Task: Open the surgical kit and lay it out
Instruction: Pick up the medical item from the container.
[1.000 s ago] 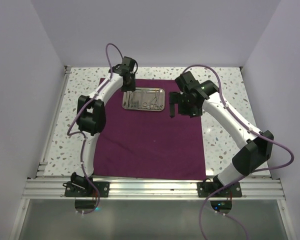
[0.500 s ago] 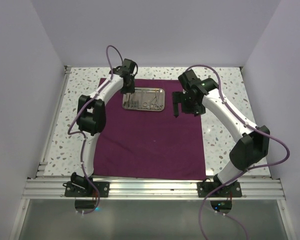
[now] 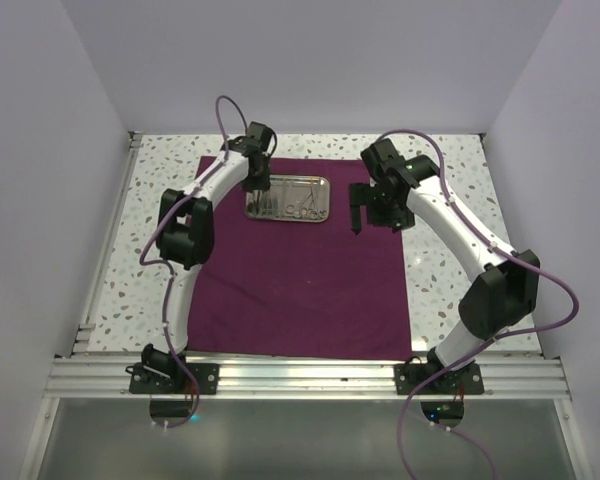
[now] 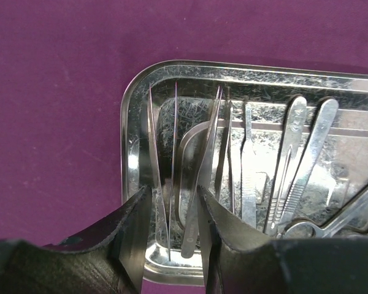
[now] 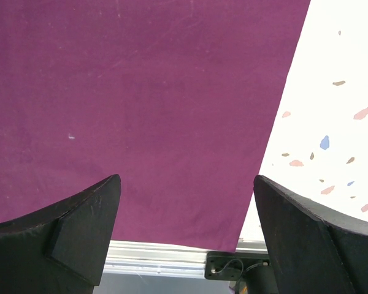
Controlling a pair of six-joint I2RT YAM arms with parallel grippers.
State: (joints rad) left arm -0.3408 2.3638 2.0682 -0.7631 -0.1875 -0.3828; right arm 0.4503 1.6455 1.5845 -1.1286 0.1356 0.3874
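A white, colour-speckled terrazzo bench carries a dark purple cloth wrap, which is opened out and lies flat in a large rectangle. Its near edge lies by the aluminium rail where the arms are bolted.

The left arm curves up along the cloth's left side, and the left gripper points down at the left end of a shiny rectangular steel tray with rounded corners. The tray sits on the far part of the cloth, roughly midway across it. In the left wrist view the black fingers stand a narrow gap apart inside the tray's left end. They straddle a pair of thin, needle-pointed steel tweezers and the handle of a broader pair of steel tweezers. I cannot tell whether the pads press on the metal.

Further right in the tray lie more slim steel tools side by side. Among them are two flat-handled tweezers leaning toward each other, and at the right edge of that view the ring handle of a steel clamp.

To the right of the tray, apart from it, the right gripper hangs over bare cloth. Its two black fingers are spread wide with nothing between them. In the right wrist view the cloth's right edge runs diagonally just beside it, with speckled bench beyond.
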